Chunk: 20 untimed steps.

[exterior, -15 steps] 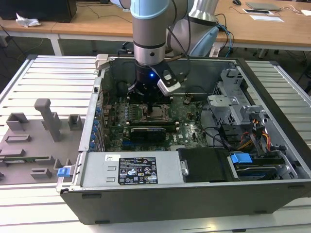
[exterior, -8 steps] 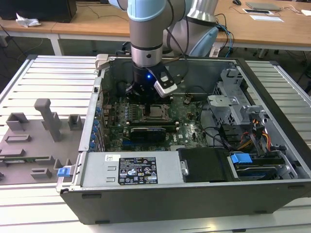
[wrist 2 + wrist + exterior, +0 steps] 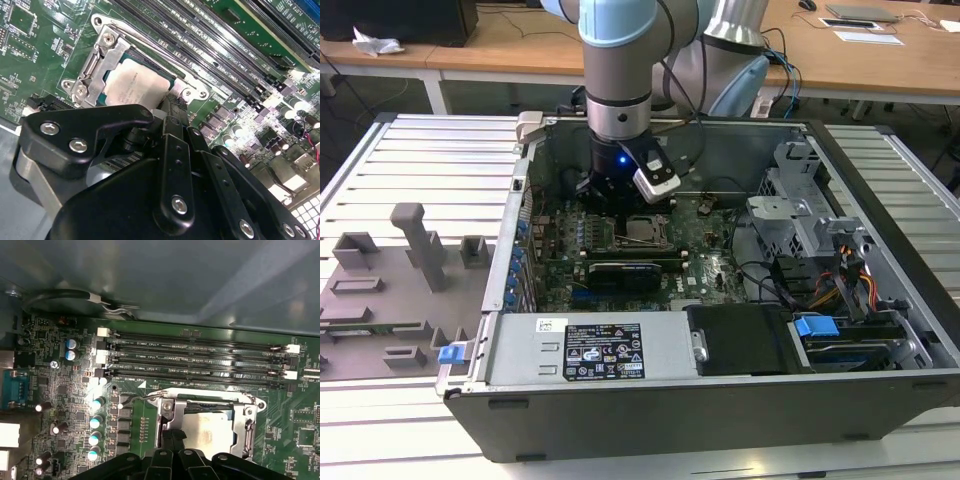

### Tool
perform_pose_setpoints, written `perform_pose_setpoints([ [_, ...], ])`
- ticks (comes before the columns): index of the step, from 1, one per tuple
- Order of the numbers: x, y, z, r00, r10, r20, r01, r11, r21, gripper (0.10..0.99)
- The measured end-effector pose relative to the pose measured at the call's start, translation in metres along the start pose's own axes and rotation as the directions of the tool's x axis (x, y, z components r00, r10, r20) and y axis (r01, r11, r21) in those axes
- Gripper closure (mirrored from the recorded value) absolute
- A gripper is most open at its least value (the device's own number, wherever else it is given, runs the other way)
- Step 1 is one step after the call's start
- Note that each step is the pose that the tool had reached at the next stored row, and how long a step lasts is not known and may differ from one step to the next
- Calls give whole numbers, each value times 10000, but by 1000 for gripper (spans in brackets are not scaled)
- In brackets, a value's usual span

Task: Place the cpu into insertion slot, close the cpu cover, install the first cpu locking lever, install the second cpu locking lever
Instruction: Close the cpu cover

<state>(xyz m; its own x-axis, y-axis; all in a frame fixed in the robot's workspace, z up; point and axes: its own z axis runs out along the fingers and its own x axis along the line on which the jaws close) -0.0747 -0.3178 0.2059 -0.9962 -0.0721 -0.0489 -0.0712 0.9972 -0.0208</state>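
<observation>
The cpu lies flat in the slot, and the cover is down over its edges. So the first two steps look done, and the levers seem to be the job now. The gripper hangs low over the board, with its tips right at the edge of the slot. The cpu is just past the tips, and the memory slots are on the far side of it. The fingers are pressed close together, and nothing can be seen between them. The first wrist view shows a thin lever with a hooked end. It runs along the side of the slot by the memory slots. Whether it is locked cannot be told. The exterior view shows the arm reaching down into the open case, with the gripper just to the exterior view's left of the slot.
</observation>
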Motion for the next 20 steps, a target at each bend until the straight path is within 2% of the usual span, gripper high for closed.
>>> perform_pose_setpoints([
  [3,-1,1,-5,10000,1,4,-1,10000,-4,980],
  [9,-4,-1,-79,10000,1,1,-1,10000,0,980],
  [12,-19,-3,-80,10000,1,0,-1,10000,1,980],
  [15,-102,-8,-75,10000,-36,-12,36,10000,-2,980],
  [16,-128,-9,-66,9997,-253,-8,253,9997,-14,980],
  [20,-119,-4,-47,9990,-438,2,438,9990,-85,980],
])
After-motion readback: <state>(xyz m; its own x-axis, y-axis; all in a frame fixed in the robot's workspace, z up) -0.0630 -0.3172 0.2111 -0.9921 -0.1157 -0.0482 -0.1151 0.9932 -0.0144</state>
